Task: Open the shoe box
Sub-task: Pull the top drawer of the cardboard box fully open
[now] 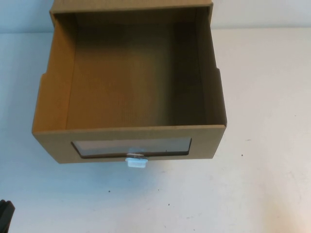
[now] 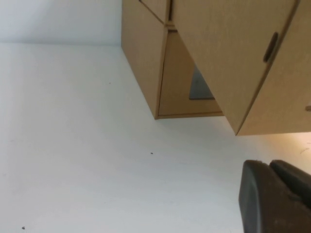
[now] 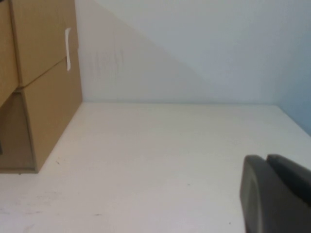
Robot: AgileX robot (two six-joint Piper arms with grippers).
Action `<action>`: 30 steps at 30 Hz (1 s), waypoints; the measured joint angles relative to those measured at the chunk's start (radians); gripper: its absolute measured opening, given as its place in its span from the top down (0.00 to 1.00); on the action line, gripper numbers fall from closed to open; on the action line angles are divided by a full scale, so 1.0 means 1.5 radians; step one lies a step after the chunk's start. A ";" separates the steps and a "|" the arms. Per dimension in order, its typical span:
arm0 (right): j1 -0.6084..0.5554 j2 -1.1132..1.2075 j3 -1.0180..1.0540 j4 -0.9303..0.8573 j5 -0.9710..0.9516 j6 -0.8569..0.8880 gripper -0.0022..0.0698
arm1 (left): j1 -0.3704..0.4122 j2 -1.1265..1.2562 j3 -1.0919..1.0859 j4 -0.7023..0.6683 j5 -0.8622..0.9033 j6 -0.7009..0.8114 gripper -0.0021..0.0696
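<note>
While the shoe box point(image 1: 131, 92) sat on another box on the white table point(image 1: 262, 184), in the middle and towards the far edge, its drawer stood open to the raised camera and its brown inside lay bare; the drawer's housing stood along the far side. Its front panel point(image 1: 129, 143) faced the robot, so the box pointed straight towards the near edge; from above it looked about as wide as it was deep, so I cannot tell which way its long axis ran. Counted: two stacked boxes, one open drawer, one window point(image 1: 132, 146) in the front panel, one white tab point(image 1: 136, 160) below that window, two grippers. The left gripper point(image 2: 268, 166) hung low over the table near the box's near-left corner, apart from it, fingers pressed together on nothing; the right gripper point(image 3: 266, 160) hung low over the table, well off to the box's right, fully closed and also holding nothing.
</note>
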 joint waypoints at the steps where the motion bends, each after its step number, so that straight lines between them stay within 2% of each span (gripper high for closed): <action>1: 0.000 0.000 0.002 0.000 0.000 0.000 0.99 | 0.000 0.000 0.000 0.000 0.000 0.000 0.98; 13: 0.000 0.000 0.003 -0.002 -0.009 0.002 0.99 | 0.000 0.000 0.000 0.000 0.000 0.000 0.98; 15: 0.000 0.000 0.003 -0.058 -0.004 0.045 0.99 | 0.000 0.000 0.000 0.000 0.000 0.000 0.98; 18: 0.000 0.000 0.003 -0.217 0.025 0.192 0.99 | 0.000 0.000 0.000 0.000 0.000 0.000 0.98; 20: 0.000 0.000 0.003 -0.272 0.056 0.249 0.99 | 0.000 0.000 0.000 0.000 0.000 0.000 0.98; 26: 0.000 0.000 0.003 -0.323 0.177 0.292 0.99 | 0.000 0.000 0.000 0.000 0.000 0.000 0.98; 30: 0.000 0.000 0.003 -0.324 0.190 0.295 0.99 | 0.000 0.000 0.000 0.000 0.000 0.000 0.98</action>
